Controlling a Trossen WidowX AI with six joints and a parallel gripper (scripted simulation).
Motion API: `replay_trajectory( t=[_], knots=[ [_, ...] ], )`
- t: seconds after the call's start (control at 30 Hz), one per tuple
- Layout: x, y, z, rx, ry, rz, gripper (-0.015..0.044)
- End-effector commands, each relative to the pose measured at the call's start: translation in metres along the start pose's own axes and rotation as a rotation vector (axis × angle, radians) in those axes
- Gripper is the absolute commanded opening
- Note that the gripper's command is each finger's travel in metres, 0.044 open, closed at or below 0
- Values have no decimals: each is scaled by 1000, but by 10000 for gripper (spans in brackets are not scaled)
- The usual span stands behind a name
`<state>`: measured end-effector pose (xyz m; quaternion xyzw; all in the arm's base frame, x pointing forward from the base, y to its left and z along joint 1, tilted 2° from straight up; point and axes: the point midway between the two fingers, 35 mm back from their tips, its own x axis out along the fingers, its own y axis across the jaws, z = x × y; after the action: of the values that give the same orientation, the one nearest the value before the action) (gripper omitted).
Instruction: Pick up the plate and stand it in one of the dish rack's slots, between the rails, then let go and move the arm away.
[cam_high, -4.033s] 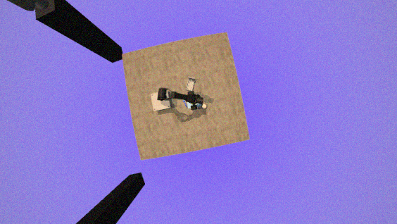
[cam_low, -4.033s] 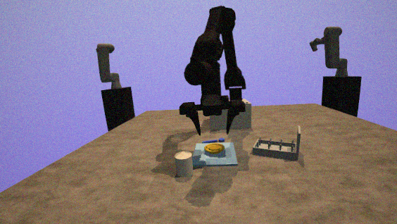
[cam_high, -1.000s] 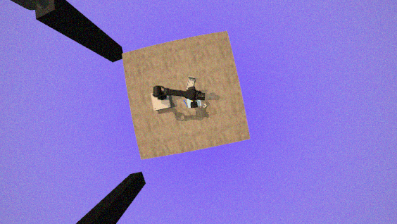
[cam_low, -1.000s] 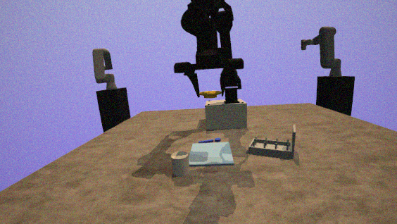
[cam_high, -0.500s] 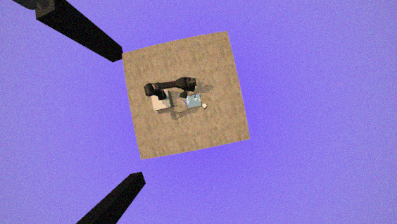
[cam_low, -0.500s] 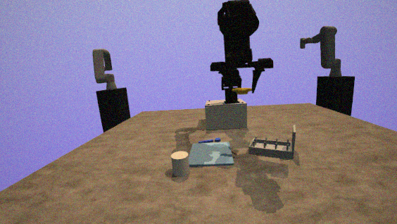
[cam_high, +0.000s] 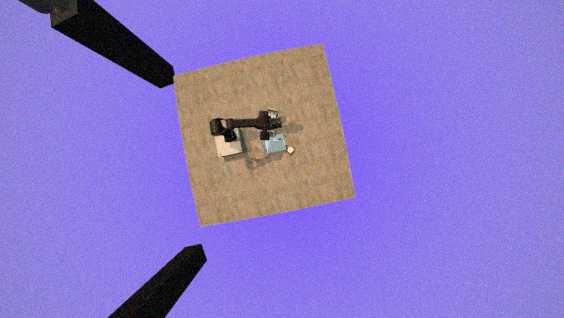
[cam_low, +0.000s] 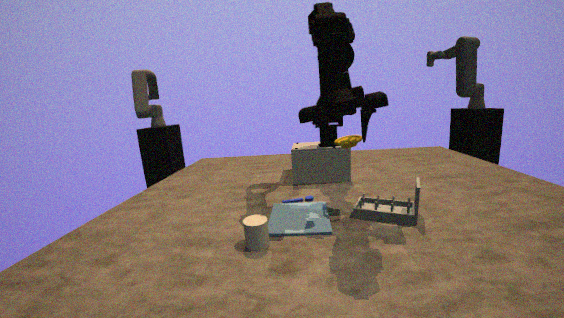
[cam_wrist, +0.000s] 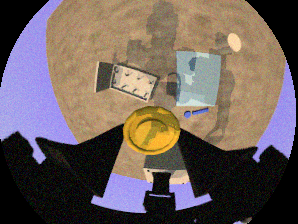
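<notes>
1. Brown, mottled material covered the square table top (cam_low: 450, 240), which was surrounded on every side by a flat violet backdrop.
2. Two pale idle arms on dark pedestals were seen beyond the far edge in the exterior view, one at the left (cam_low: 146, 97) and one at the right (cam_low: 465, 67).
3. The black arm (cam_low: 332, 70) was mounted on a grey base block (cam_low: 320, 162) at the far middle of the table and was raised well above the surface.
4. The gripper (cam_low: 347, 132) was found closed on the yellow plate (cam_low: 348, 140), which was held in the air in front of the base block, high above the table, roughly flat.
5. The dish rack (cam_low: 387, 206) was standing on the table to the right, nearer than the base block, with a tall end panel on its right side; its slots held nothing.
6. A light blue mat (cam_low: 300, 220) was lying left of the rack, with a small blue object (cam_low: 298, 199) at its far edge and a cream cylinder (cam_low: 255, 231) at its near left corner.
7. The plate's round face (cam_wrist: 152, 129) and raised rim were shown only by the wrist view, with the rack (cam_wrist: 129, 82) and mat (cam_wrist: 197, 78) far below it.
8. The top view showed the whole table (cam_high: 300, 190) as a tilted square, but the plate could not be made out there.
</notes>
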<state>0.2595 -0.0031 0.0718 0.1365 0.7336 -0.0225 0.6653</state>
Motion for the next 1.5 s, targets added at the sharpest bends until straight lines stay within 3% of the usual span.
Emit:
replay_trajectory(
  t=[0.0,0.77,1.47],
  knots=[
    [9,0,0,-71,27,53,0],
    [51,-2,2,-516,-5,433,0],
    [71,-4,4,-869,-297,728,0]
  ],
)
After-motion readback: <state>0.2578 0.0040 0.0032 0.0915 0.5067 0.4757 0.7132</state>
